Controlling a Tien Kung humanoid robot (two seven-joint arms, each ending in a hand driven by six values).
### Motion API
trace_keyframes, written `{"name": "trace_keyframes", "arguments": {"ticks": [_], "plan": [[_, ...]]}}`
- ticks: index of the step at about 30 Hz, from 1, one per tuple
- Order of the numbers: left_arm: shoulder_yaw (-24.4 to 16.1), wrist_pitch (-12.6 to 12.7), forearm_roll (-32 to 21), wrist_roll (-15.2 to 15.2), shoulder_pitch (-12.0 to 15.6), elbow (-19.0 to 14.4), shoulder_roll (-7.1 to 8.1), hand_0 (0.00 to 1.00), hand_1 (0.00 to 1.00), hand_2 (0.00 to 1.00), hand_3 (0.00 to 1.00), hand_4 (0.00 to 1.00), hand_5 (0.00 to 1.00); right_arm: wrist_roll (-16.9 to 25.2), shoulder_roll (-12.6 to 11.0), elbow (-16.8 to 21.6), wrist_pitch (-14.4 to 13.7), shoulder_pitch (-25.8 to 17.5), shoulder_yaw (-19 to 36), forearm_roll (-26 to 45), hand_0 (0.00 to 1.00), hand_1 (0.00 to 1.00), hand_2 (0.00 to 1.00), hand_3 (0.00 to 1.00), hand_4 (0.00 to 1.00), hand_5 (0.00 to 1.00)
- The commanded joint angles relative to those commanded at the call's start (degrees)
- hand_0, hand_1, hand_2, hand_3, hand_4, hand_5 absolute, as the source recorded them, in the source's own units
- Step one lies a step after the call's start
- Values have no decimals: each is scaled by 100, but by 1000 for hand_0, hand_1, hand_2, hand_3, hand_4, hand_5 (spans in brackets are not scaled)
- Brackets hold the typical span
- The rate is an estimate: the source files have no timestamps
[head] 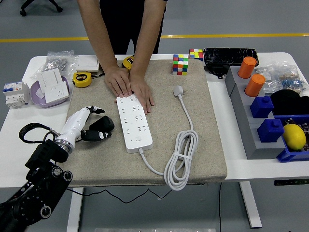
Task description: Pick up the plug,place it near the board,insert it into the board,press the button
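Left hand (89, 126) fingers curl around the black plug (102, 124) on the mat, not lifted. Placing, inserting into the board (133, 121), button press all remain.

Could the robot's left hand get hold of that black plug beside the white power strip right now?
Probably yes. The left hand is already at the black plug, fingers around it, nothing between. The person's hands rest only on the strip's far end.

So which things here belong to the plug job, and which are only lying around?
Job:
black plug, at the left robot hand
white power strip, held down by a person's hands

Lying around:
white cable plug
Rubik's cubes
tape measure
orange cylinders
lemon
purple bowl with sockets
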Motion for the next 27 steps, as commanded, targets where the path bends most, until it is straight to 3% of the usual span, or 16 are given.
{"name": "trace_keyframes", "arguments": {"ticks": [1, 12, 13, 18, 19, 27], "plan": [[-4, 23, 0, -6, 2, 8, 2, 694, 553, 473, 561, 998, 143, 0, 2, 0, 0, 1, 0, 3, 966, 891, 858, 877, 998, 949], [-39, -20, 177, 12, 24, 24, -3, 668, 489, 420, 502, 982, 118, 0, 5, 0, -2, -4, -2, 9, 966, 891, 858, 877, 998, 950], [-37, -9, 177, 7, 27, 22, -2, 620, 425, 393, 459, 878, 104, 0, 4, 0, -2, -3, -7, 14, 966, 891, 858, 877, 998, 950], [-46, 40, 142, -33, 33, 11, -3, 620, 425, 393, 459, 878, 104, 2, 2, 0, -4, -5, -22, 30, 966, 891, 858, 877, 998, 950], [-48, 43, 136, -39, 33, 9, -2, 635, 414, 390, 443, 730, 120, 1, 2, 0, -5, -5, -24, 30, 966, 892, 858, 877, 998, 949], [-39, 21, 29, -88, 50, -46, 18, 633, 414, 386, 434, 691, 106, 2, -4, 0, -9, 2, -61, 48, 966, 892, 858, 877, 998, 950]]}}
